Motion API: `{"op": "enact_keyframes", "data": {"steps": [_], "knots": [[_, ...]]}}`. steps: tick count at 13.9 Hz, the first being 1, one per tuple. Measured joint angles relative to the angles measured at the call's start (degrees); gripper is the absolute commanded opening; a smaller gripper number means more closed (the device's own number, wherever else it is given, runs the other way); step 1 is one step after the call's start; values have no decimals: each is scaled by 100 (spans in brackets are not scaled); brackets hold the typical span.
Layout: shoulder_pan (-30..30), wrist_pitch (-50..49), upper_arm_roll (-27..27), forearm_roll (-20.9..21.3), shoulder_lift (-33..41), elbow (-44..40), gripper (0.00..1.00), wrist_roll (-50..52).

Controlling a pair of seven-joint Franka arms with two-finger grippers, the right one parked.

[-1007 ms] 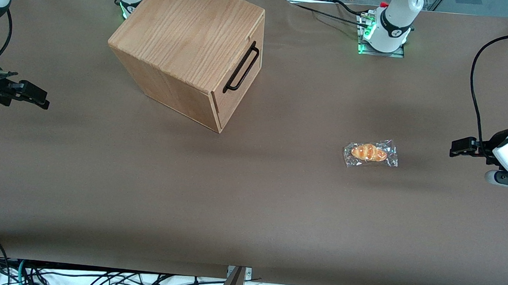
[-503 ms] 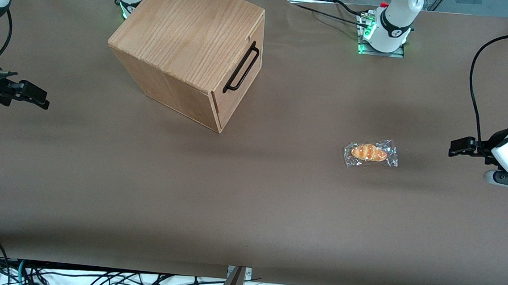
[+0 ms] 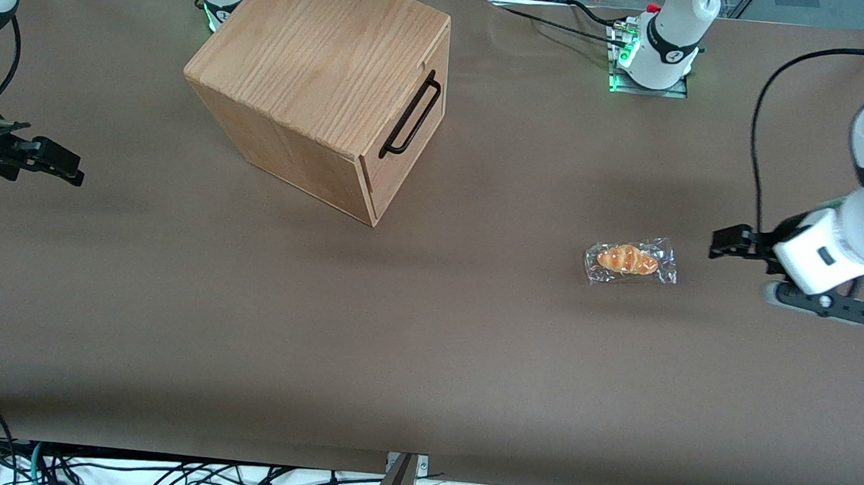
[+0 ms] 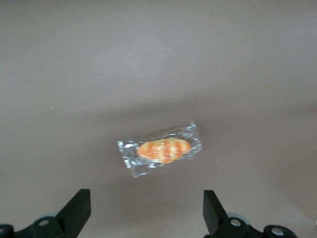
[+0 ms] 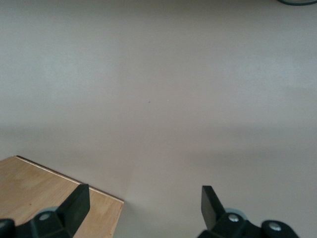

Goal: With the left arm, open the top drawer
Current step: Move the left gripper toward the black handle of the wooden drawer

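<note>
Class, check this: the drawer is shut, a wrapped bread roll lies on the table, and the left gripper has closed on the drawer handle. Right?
Not quite. In the front view the gripper hangs open beside the bread roll, far from the handle. The drawer is shut, and the roll lies on the table.

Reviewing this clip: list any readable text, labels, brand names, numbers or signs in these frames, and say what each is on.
No readable text anywhere.
wrapped bread roll: clear wrapper, no print visible.
cabinet and top drawer: plain wood, no label.
left arm base: a small dark mark, too small to read.
gripper, open, near the roll toward the working arm's end: no markings.
</note>
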State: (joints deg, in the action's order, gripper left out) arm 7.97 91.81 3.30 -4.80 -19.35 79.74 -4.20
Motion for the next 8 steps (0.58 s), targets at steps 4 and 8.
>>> {"op": "enact_keyframes", "data": {"steps": [4,8], "knots": [[501,-119,-233,-238,-52,34,100,846],[718,-123,-627,-268,-101,39,100,1470]]}}
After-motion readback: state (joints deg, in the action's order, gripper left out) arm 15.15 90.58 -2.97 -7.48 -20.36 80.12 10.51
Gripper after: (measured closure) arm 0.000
